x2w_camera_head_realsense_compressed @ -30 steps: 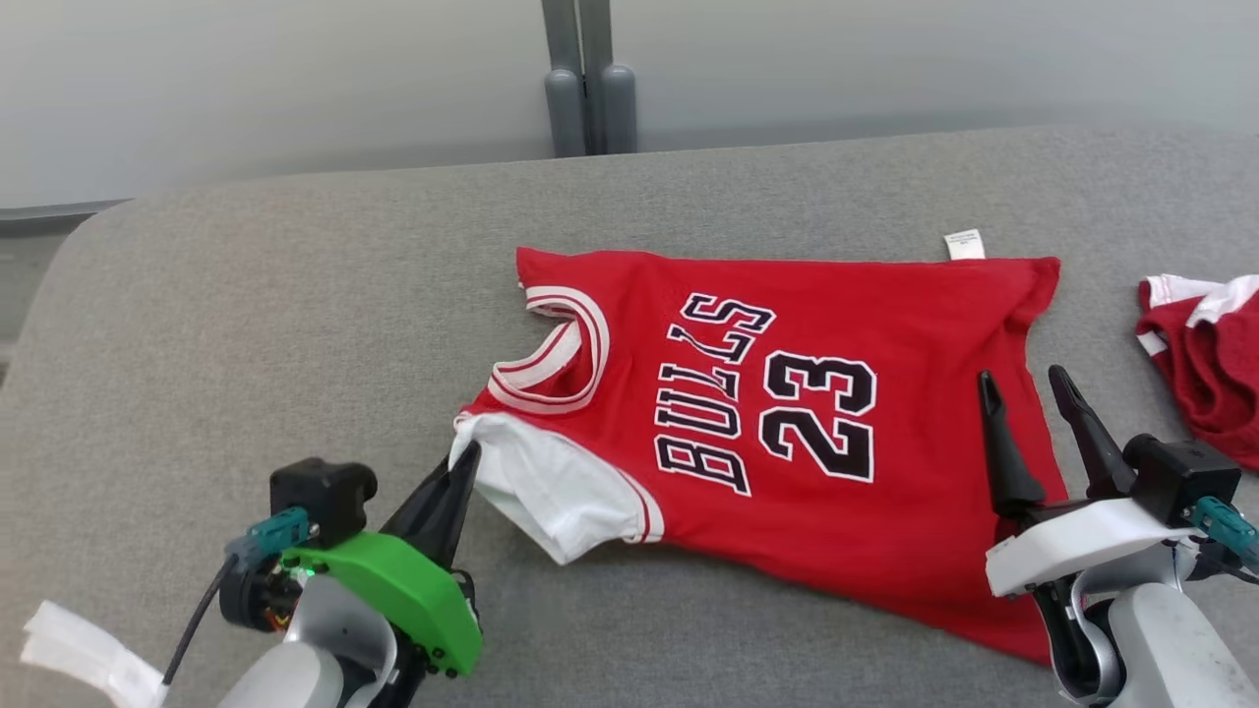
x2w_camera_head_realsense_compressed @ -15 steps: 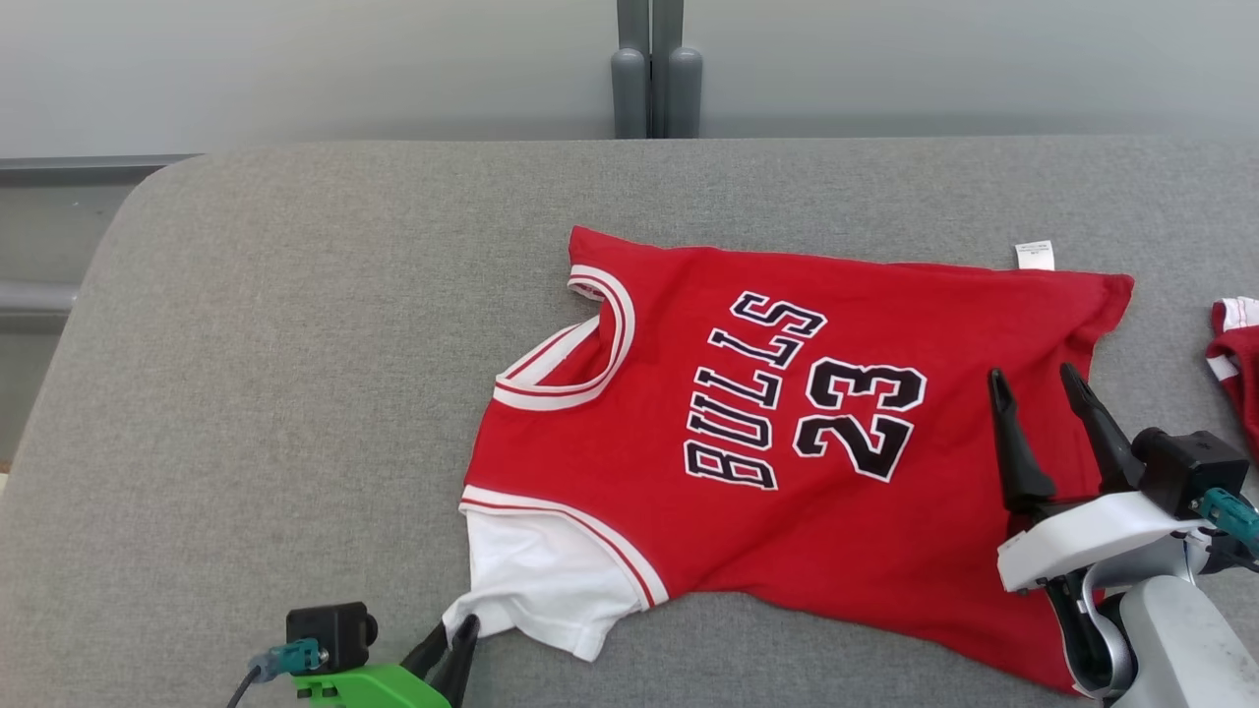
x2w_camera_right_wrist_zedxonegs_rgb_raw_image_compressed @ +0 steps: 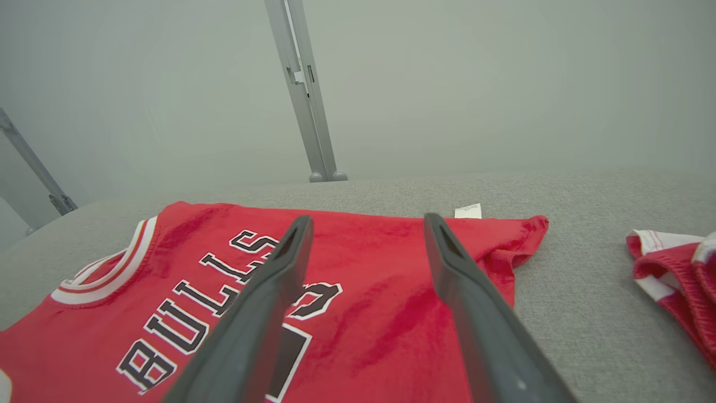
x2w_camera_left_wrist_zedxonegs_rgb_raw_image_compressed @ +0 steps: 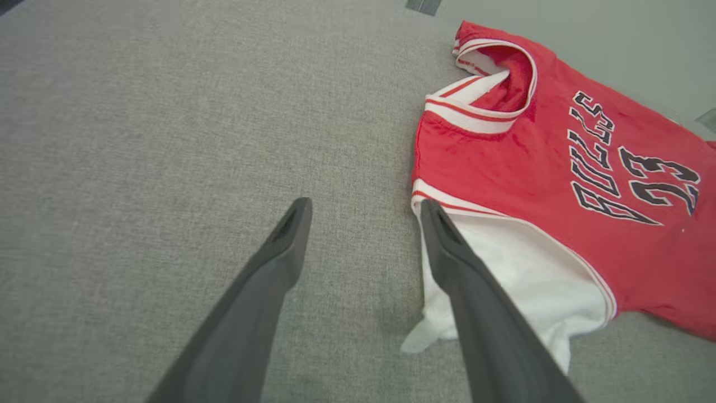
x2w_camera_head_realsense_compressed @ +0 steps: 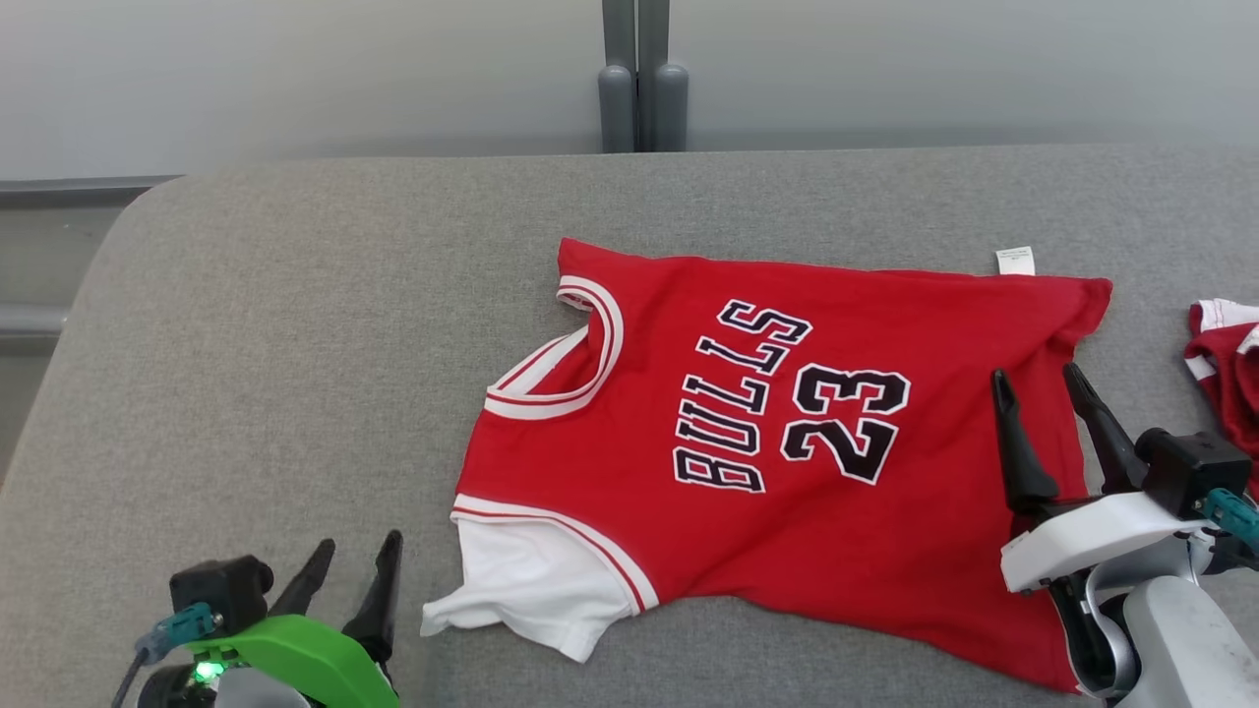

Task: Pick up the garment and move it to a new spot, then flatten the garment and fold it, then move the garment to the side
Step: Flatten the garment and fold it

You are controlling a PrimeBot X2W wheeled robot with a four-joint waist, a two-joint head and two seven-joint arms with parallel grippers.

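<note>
Surface point(x2w_camera_head_realsense_compressed: 295, 344): grey woven cloth, rounded corner.
Garment point(x2w_camera_head_realsense_compressed: 836, 541): red jersey, white sleeve point(x2w_camera_head_realsense_compressed: 531, 580), black lettering, was spread flat mid-surface.
Left end effector point(x2w_camera_head_realsense_compressed: 359, 541): was held open, empty, beside sleeve.
Right end effector point(x2w_camera_head_realsense_compressed: 1035, 374): was held open above jersey.

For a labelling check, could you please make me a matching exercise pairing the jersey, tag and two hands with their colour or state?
1 jersey
2 tag
3 left hand
4 right hand

A open, over the jersey
B white, at the jersey's far edge
C open, beside the sleeve
D red, spread out

Pairs: 1-D, 2-B, 3-C, 4-A
</note>
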